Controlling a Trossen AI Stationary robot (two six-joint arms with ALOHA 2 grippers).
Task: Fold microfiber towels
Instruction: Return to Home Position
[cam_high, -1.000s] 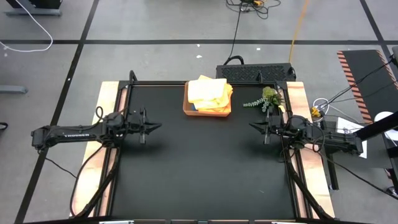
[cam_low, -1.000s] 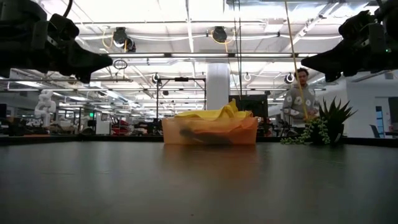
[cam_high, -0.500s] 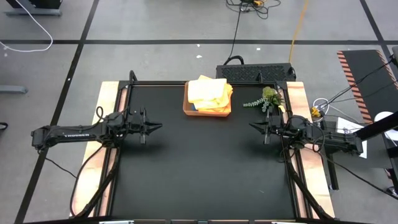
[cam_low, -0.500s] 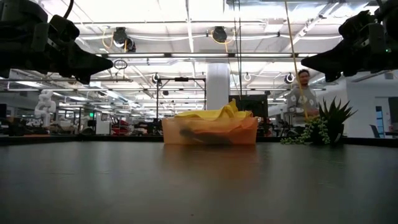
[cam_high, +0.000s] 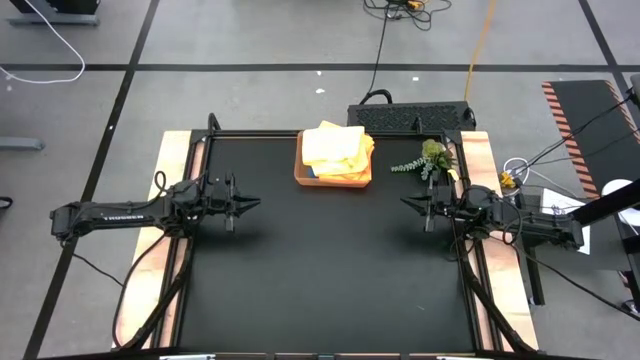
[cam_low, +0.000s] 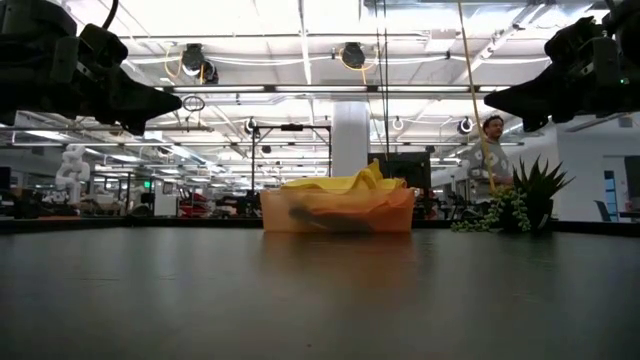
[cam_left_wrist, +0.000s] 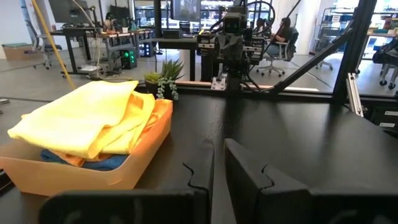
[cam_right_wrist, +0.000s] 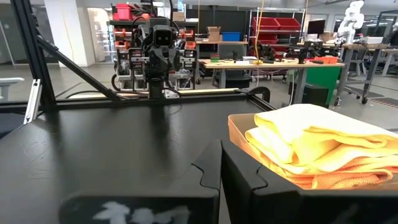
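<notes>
the folded towels (cam_high: 335, 146), yellow on top, lie stacked in the orange bin (cam_high: 333, 181) at the back edge of the table (cam_high: 320, 270). the left claw (cam_high: 250, 203) and right claw (cam_high: 408, 203) hover over opposite sides, well apart from the bin, each pinched narrow.

The yellow towel (cam_left_wrist: 81, 118) covers the pile in the tray (cam_left_wrist: 74, 182), so I see only slivers of blue towel (cam_left_wrist: 102, 163) and orange towel (cam_right_wrist: 348, 179).
</notes>
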